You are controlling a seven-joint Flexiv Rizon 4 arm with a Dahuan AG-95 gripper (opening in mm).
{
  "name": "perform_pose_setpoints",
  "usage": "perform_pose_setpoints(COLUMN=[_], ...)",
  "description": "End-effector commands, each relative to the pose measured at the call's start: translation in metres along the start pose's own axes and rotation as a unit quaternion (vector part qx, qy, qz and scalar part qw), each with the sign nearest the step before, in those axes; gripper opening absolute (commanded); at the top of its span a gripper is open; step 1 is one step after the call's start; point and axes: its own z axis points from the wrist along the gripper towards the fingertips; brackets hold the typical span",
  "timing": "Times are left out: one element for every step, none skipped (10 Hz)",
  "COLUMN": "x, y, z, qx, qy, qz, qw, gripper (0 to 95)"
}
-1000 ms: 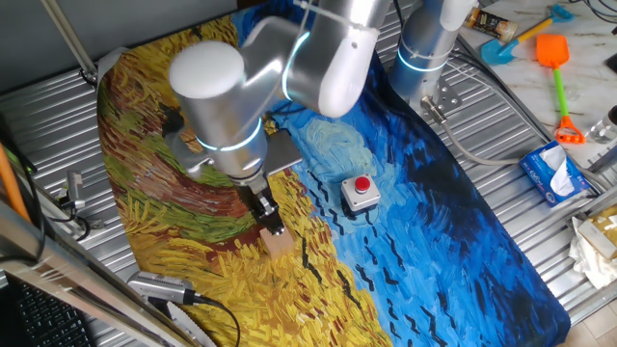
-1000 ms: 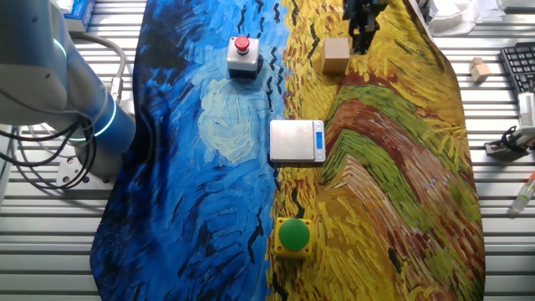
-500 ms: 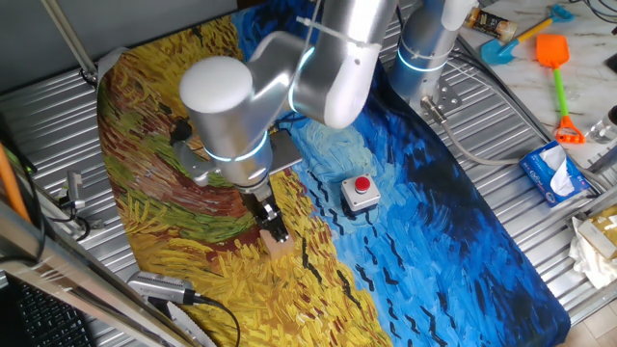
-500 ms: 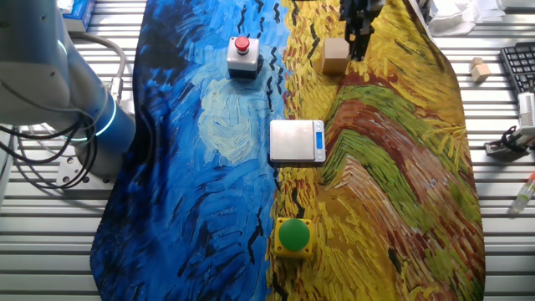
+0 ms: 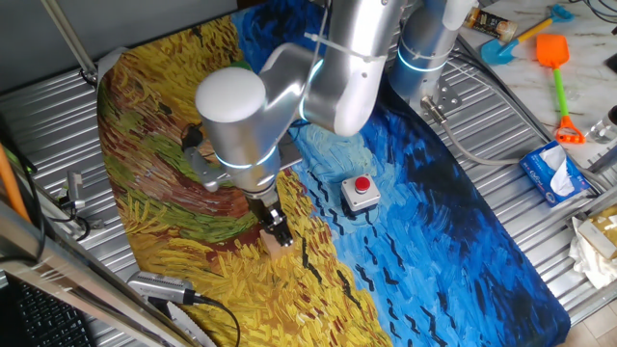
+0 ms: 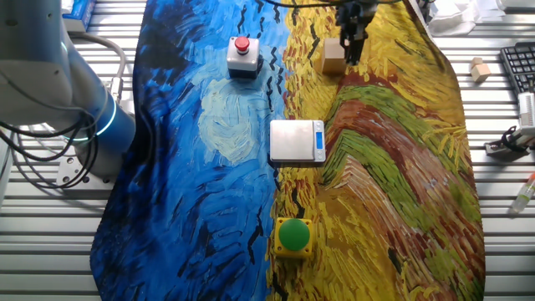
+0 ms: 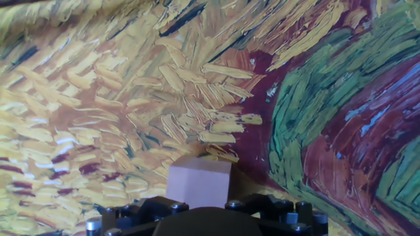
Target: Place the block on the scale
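At the far edge of the painted cloth (image 6: pixel 209 167), the wooden block (image 6: pixel 333 57) sat on the yellow part, well apart from the scale (image 6: pixel 297 140). The gripper (image 6: pixel 351 50) hung above it, wide open. Grasp, carry and placing all remained.

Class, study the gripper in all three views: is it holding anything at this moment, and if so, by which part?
It is holding nothing. The gripper is still above the block, which sits on the cloth, and no view shows fingers closed on its sides.
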Motion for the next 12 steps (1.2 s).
perform_pose_setpoints(x=[-0.001,-0.001,0.000,0.000,0.001,0.001,0.001,0.002,0.002,0.002,0.002,0.001], y=[0.000,0.000,0.000,0.000,0.000,0.001,0.001,0.001,0.002,0.002,0.003,0.006], z=[0.003,0.004,0.006,0.008,0.009,0.010,0.011,0.013,0.013,0.013,0.013,0.014], qx=[0.006,0.007,0.008,0.009,0.009,0.010,0.009,0.009,0.009,0.009,0.012,0.013], qy=[-0.016,-0.020,-0.023,-0.028,-0.033,-0.036,-0.037,-0.037,-0.037,-0.037,-0.038,-0.040], qz=[0.001,0.002,0.003,0.003,0.004,0.004,0.004,0.004,0.006,0.008,0.012,0.016], qw=[0.9999,0.9998,0.9997,0.9996,0.9994,0.9993,0.9993,0.9993,0.9993,0.9992,0.9991,0.9990], gripper=[76.0,76.0,76.0,76.0,76.0,76.0,76.0,76.0,76.0,76.0,76.0,76.0])
